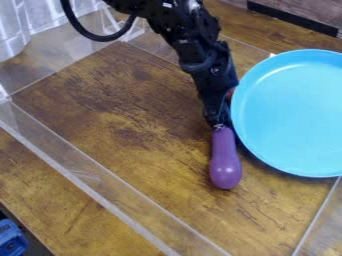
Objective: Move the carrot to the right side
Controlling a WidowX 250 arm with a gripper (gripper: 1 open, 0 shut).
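Observation:
My dark gripper point(215, 118) reaches down from the upper left and ends just left of the blue plate's rim. Only a small orange patch of the carrot point(219, 127) shows between the gripper's side and the plate's rim; the arm hides the rest. Whether the fingers close on it cannot be made out from this angle. The purple eggplant point(223, 160) lies on the wooden table directly below the gripper tip. Its top end touches or nearly touches the gripper tip.
A large blue plate point(301, 140) fills the right side, its left rim beside the gripper and the eggplant. Clear plastic walls point(80, 175) border the wooden table on the left and front. A black cable loops at the top left.

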